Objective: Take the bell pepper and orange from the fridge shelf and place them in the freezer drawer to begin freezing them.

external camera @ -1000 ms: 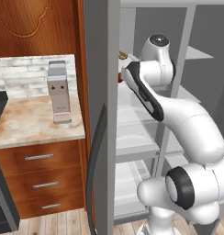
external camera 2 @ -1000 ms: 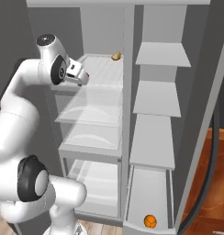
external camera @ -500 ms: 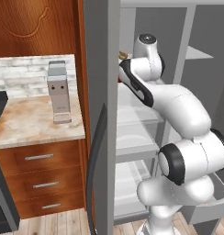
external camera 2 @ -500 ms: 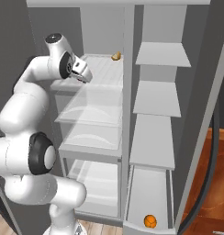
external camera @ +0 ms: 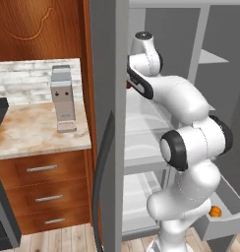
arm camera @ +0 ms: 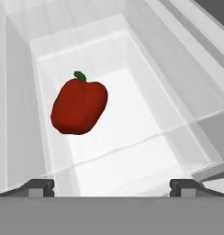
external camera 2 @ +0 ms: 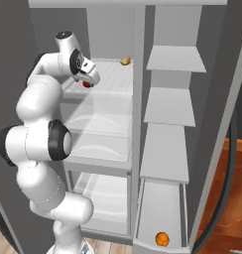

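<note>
The red bell pepper (arm camera: 79, 106) lies on the pale top fridge shelf (arm camera: 132, 137), a little ahead of my gripper (arm camera: 112, 187) and left of its centre line. The jaws stand wide open, with nothing between the fingertips (arm camera: 38, 186). In the right base view the gripper (external camera 2: 91, 80) hovers at the front left of the top fridge shelf (external camera 2: 110, 74), with the bell pepper (external camera 2: 86, 85) just under it. The orange (external camera 2: 162, 239) rests in the pulled-out freezer drawer (external camera 2: 160, 208) at the bottom right. In the left base view the orange (external camera: 215, 211) shows in that freezer drawer (external camera: 225, 224).
A small yellowish-tan item (external camera 2: 125, 60) sits at the back of the top shelf. The open fridge door (external camera: 109, 123) stands close on the arm's left. Freezer shelves (external camera 2: 172, 106) are on the right. A counter with a grey appliance (external camera: 62, 98) lies left of the fridge.
The arm's elbow and lower links have risen and swung forward toward the fridge. The hand stays over the front of the top shelf, jaws still open.
</note>
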### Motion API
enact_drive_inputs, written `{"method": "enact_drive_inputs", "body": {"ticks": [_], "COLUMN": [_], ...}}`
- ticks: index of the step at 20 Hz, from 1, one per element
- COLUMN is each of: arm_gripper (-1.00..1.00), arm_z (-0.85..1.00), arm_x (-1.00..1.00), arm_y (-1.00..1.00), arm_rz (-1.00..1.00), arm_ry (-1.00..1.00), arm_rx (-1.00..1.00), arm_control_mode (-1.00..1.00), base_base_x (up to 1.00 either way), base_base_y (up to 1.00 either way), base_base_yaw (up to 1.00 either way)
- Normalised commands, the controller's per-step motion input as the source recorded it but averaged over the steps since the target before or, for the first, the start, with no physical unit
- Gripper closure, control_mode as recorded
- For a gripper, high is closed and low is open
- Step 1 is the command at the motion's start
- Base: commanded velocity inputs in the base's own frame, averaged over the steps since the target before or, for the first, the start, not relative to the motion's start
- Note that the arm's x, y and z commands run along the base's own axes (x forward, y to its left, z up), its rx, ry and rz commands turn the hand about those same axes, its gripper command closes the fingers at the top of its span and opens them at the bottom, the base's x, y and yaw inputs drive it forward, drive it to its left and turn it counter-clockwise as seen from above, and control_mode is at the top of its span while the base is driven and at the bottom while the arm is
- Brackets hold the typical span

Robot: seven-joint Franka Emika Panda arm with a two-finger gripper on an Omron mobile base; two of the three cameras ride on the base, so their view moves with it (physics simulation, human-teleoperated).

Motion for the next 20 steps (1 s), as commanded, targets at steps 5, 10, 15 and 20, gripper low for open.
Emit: {"method": "enact_drive_inputs", "body": {"ticks": [5,10,15,20], "arm_gripper": [-1.0,-1.0,-1.0,-1.0], "arm_z": [-0.35,-0.41,-0.22,-0.1], "arm_x": [0.45,0.3,0.36,0.49], "arm_y": [0.04,0.0,0.04,0.09], "arm_rz": [0.0,0.0,0.0,0.0], "arm_ry": [0.05,0.0,0.0,0.0], "arm_rx": [0.04,0.04,0.02,0.0], "arm_control_mode": [-1.0,-1.0,-1.0,-1.0], "base_base_x": [0.0,0.0,0.0,0.0], "base_base_y": [0.0,0.0,0.0,0.0], "base_base_yaw": [0.0,0.0,0.0,0.0]}}
